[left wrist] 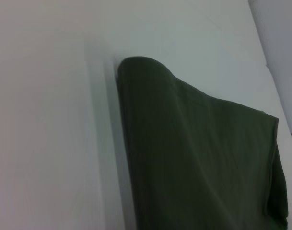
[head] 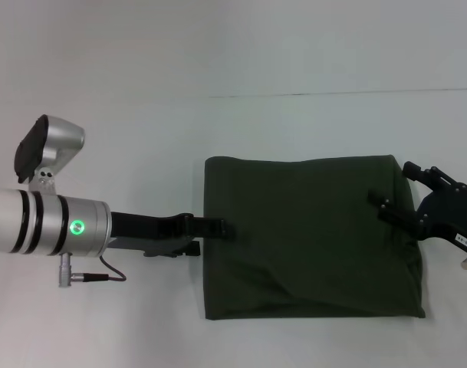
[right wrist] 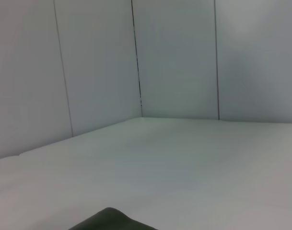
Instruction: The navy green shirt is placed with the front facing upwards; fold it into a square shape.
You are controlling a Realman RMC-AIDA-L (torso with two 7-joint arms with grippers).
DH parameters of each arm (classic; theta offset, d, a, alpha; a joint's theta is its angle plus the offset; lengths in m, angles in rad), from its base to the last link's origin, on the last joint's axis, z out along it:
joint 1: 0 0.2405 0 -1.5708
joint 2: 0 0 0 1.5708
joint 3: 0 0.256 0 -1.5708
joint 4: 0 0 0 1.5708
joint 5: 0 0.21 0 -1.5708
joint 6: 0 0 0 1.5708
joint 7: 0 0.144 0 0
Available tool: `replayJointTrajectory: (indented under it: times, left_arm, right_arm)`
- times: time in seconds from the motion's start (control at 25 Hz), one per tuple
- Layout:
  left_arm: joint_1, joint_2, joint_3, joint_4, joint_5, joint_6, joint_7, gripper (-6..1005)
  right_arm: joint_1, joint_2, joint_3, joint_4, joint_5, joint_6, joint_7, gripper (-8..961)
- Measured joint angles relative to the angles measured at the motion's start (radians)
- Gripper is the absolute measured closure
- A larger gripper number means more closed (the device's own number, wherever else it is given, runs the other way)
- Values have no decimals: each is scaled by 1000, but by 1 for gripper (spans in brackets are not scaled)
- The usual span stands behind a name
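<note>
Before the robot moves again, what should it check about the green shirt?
1. Shirt folded to a rough square: ok.
2. Print hidden inside, only plain green showing: ok.
3. Edges flat: not ok, the lower right side bulges and there are creases.
4. Left gripper at the shirt's left edge: ok; whether it pinches cloth: cannot tell.
5. Right gripper over the right edge: ok; grip: cannot tell.
6. Whole shirt lies on the table: ok.

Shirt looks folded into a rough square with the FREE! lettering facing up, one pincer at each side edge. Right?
Not quite. The head view shows the shirt folded roughly square, left pincer and right pincer at its side edges, but no lettering shows; the upper face is plain green.
</note>
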Motion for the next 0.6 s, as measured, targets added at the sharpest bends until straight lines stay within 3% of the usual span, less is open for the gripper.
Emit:
replayJointTrajectory:
  times: [0.6]
  left_arm:
    - [-35, -9, 22, -50, 5, -40, -9, 207]
  right_arm:
    - [-1, 0, 0, -7, 0, -1, 0, 72]
